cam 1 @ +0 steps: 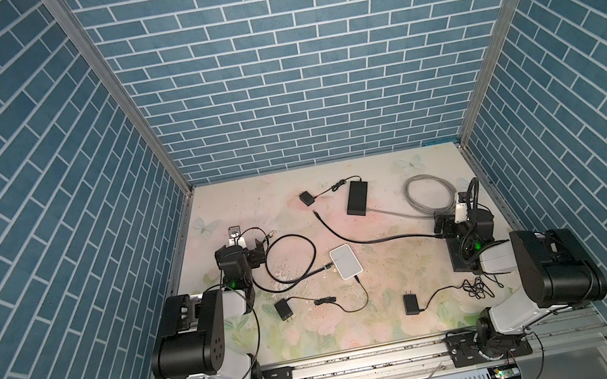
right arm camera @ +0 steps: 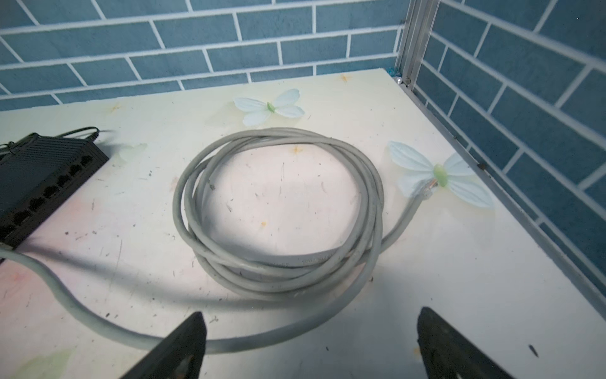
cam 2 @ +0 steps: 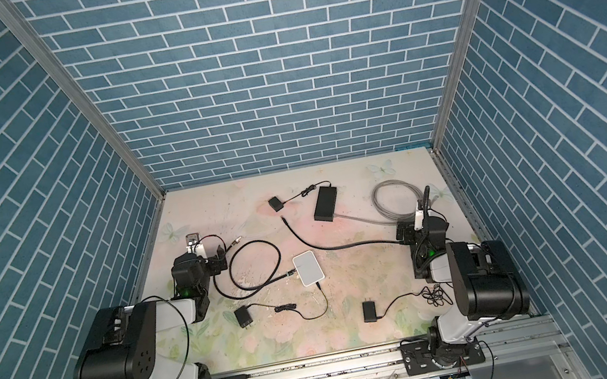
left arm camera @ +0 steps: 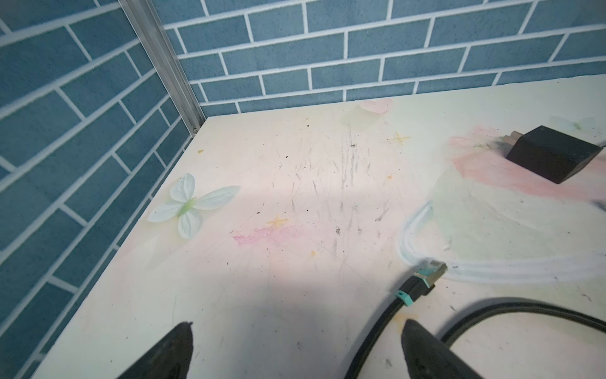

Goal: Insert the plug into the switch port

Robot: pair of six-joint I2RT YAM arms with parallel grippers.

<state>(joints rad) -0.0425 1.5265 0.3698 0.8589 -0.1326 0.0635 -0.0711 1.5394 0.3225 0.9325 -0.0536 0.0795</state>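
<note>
The left gripper (left arm camera: 296,331) stood wide open, empty. The plug (left arm camera: 431,271) of the black cable (left arm camera: 383,325) lay on the table (left arm camera: 295,197) just ahead of it, untouched. The switch (cam 1: 357,198) sat mid-rear, well apart. The right gripper (right arm camera: 311,328) gaped over the grey cable (right arm camera: 278,272); contact possibly none.

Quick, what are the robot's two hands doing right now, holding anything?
Left hand: open, holding nothing.
Right hand: open, holding nothing.

Twin high overhead views of table (cam 1: 319,335); low, near wrist cameras.
</note>
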